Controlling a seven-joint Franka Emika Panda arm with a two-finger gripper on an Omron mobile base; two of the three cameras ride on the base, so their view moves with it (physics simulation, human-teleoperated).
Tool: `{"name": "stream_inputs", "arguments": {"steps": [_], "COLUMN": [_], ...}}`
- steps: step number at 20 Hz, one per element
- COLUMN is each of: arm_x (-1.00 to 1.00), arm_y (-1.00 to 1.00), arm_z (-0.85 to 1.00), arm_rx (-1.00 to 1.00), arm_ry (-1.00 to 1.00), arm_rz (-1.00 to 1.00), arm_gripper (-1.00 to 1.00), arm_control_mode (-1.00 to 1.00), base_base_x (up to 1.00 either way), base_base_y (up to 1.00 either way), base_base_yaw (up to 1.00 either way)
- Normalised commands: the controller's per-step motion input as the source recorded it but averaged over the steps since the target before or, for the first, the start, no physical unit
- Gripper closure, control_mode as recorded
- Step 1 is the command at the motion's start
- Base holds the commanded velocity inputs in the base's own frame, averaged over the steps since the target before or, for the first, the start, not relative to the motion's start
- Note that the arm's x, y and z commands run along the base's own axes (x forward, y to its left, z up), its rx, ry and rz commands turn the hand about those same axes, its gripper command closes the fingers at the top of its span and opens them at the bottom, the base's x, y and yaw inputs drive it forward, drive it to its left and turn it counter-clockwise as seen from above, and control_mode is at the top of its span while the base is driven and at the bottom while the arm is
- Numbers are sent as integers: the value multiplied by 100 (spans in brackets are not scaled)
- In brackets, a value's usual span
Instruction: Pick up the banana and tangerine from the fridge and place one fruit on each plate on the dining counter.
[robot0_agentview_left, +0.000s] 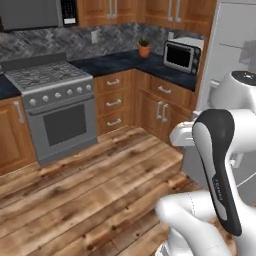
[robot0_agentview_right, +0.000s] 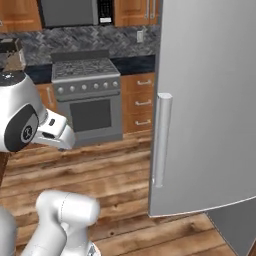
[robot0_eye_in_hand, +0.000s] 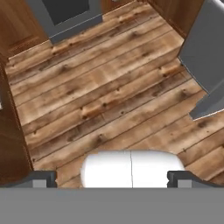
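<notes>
The fridge (robot0_agentview_left: 231, 55) stands at the right, tall and white-grey. Its wide grey door (robot0_agentview_right: 210, 100), with a vertical handle (robot0_agentview_right: 162, 140), rises close by in the right base view, and the door's lower corner (robot0_eye_in_hand: 205, 57) shows in the hand view. The fridge's inside is hidden. The banana, the tangerine, the plates and the dining counter are out of view. My gripper (robot0_eye_in_hand: 113, 180) is open and points down at the wooden floor, left of the door. Its fingertips (robot0_eye_in_hand: 41, 179) stand wide apart with nothing between them.
A steel stove (robot0_agentview_left: 55, 107) stands against the back wall between wooden drawer cabinets (robot0_agentview_left: 114, 102). A microwave (robot0_agentview_left: 182, 56) and a potted plant (robot0_agentview_left: 144, 48) sit on the dark counter. Open plank floor (robot0_agentview_left: 90, 185) lies ahead. A dark wood panel (robot0_eye_in_hand: 11, 131) stands left.
</notes>
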Motion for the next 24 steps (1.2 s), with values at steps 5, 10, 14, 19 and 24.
{"name": "stream_inputs", "arguments": {"steps": [5,10,14,19,24], "arm_x": [0,0,0,0,0], "arm_y": [0,0,0,0,0], "arm_z": [0,0,0,0,0], "arm_rx": [0,0,0,0,0], "arm_ry": [0,0,0,0,0], "arm_rz": [0,0,0,0,0], "arm_gripper": [-100,-100,-100,-100,-100], "arm_control_mode": [100,100,100,100,100], "base_base_x": [100,93,65,71,85], "base_base_y": [77,75,61,60,62], "base_base_yaw": [-45,-62,-79,-80,-74]}}
